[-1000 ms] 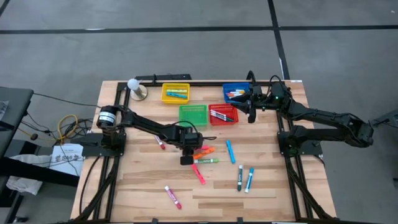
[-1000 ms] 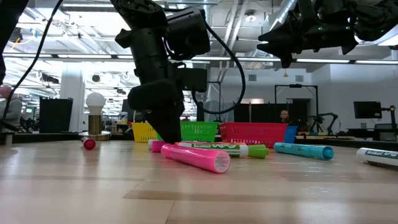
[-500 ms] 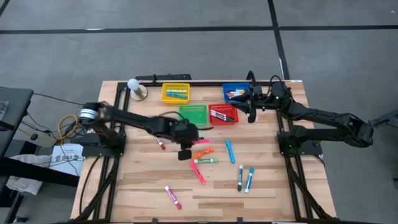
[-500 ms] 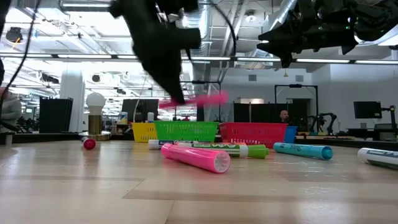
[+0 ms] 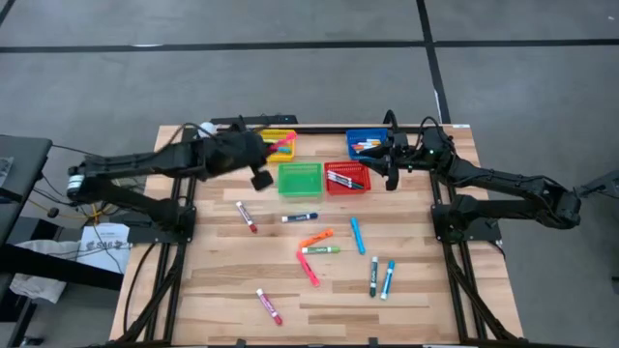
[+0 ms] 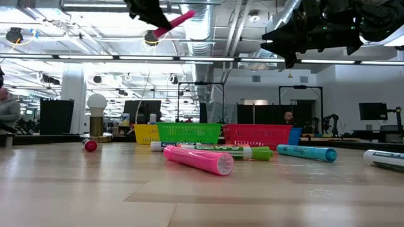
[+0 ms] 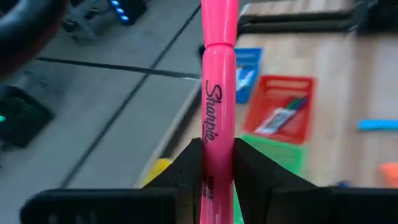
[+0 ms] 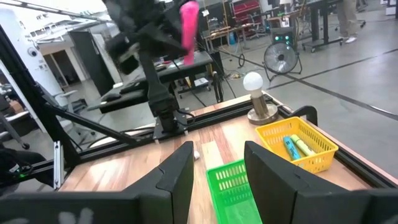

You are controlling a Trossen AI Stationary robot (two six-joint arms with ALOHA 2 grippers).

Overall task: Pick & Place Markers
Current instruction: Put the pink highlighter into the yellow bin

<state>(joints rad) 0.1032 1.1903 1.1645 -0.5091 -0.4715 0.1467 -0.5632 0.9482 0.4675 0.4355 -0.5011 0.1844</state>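
1. High view: left gripper (image 5: pixel 259 164) sits at the far side of the table (image 5: pixel 222 280), at the left edge of the yellow basket (image 5: pixel 274 135), clamped on a pink marker (image 5: pixel 281 148) whose free end reaches over the yellow basket's rim. Right gripper (image 5: pixel 389 166) waits just beside the red basket (image 5: pixel 346 178) and blue basket (image 5: pixel 366 143). Loose markers (image 5: pixel 319 249) lie spread over the middle and near part of the table, well apart from the baskets.

2. Low view: pink marker (image 6: pixel 172 23) is carried high and tilted, clear of every basket wall. Another pink marker (image 6: pixel 198 159) lies nearest the camera on the wood.

3. Left wrist view: both fingers (image 7: pixel 186 168) pinch the pink marker (image 7: pixel 217 106) low on its barrel (most of its length stands free beyond the pads). Grip looks centred and square.

4. Right wrist view: right gripper (image 8: pixel 214 171) has its fingers parted with nothing between them. Yellow basket (image 8: pixel 298 146) already holds markers.

5. Judgement on the step, carrying to a basket: which basket is meant cannot be told. Bring the marker's whole length over the chosen opening, lower until the free end is inside the mesh, then release, since a long overhang could catch a rim and tip out.
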